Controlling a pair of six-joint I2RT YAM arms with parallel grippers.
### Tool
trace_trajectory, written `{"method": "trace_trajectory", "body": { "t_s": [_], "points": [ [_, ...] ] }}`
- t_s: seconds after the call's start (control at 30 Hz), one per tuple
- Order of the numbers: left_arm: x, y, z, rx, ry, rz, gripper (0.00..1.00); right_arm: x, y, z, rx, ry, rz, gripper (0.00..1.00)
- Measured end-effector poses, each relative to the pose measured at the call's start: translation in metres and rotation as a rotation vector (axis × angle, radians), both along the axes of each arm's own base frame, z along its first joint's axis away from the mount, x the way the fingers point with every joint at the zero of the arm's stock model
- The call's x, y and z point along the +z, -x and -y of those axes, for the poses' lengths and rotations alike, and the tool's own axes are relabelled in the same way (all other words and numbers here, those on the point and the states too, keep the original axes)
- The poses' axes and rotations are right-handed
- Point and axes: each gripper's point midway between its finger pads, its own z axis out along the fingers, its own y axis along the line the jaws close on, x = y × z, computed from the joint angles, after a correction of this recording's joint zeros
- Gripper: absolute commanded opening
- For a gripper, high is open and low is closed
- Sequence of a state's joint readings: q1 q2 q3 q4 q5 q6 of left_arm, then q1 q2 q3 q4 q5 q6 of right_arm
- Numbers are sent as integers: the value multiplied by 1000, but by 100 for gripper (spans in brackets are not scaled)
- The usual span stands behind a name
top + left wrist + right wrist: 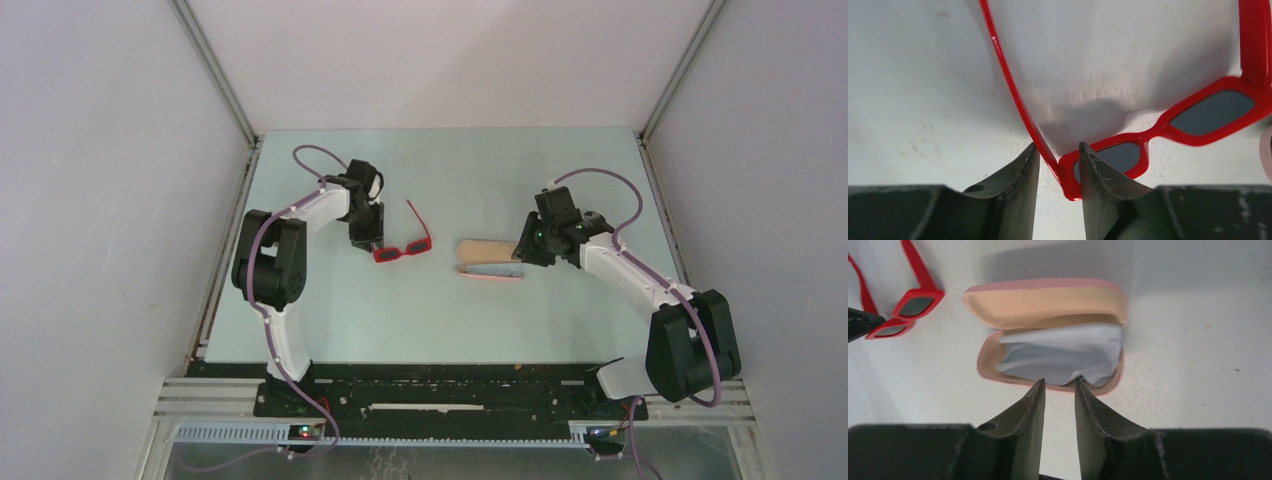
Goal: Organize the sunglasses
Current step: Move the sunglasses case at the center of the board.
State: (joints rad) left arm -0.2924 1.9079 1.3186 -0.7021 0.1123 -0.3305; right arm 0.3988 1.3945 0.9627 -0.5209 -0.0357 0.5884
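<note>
The red sunglasses point(402, 250) lie on the table with their arms unfolded and dark lenses. My left gripper point(368, 243) hangs over their left end. In the left wrist view that gripper point(1058, 145) is open, and its jaws straddle the hinge corner of the red sunglasses point(1155, 131), with a gap on the left side. My right gripper point(1059, 381) is open and empty, its fingertips at the near rim of an open pink case point(1048, 302). The red sunglasses point(913, 302) show at the upper left of the right wrist view. No pair with orange lenses is in view.
The pink case point(488, 260) lies open at mid-table with a pale blue cloth point(1063, 352) bunched inside its lower half. The pale green table point(480, 180) is bounded by white walls at the left, right and back.
</note>
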Motion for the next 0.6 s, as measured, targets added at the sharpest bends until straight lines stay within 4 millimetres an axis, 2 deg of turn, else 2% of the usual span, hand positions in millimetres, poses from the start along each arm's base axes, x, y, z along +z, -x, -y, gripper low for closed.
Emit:
{"method": "trace_trajectory", "body": {
  "t_s": [0.17,0.3,0.47,0.6],
  "points": [
    [2,24,7,6,50,-32,43,23,1,-34,88,-30,51,37],
    [24,23,8,8,68,23,45,43,-3,-68,160,-55,96,38],
    [47,13,0,61,90,112,42,43,-10,-108,228,-67,104,38],
    [38,12,-7,136,97,111,43,33,-30,-136,260,-53,86,40]
  ]
}}
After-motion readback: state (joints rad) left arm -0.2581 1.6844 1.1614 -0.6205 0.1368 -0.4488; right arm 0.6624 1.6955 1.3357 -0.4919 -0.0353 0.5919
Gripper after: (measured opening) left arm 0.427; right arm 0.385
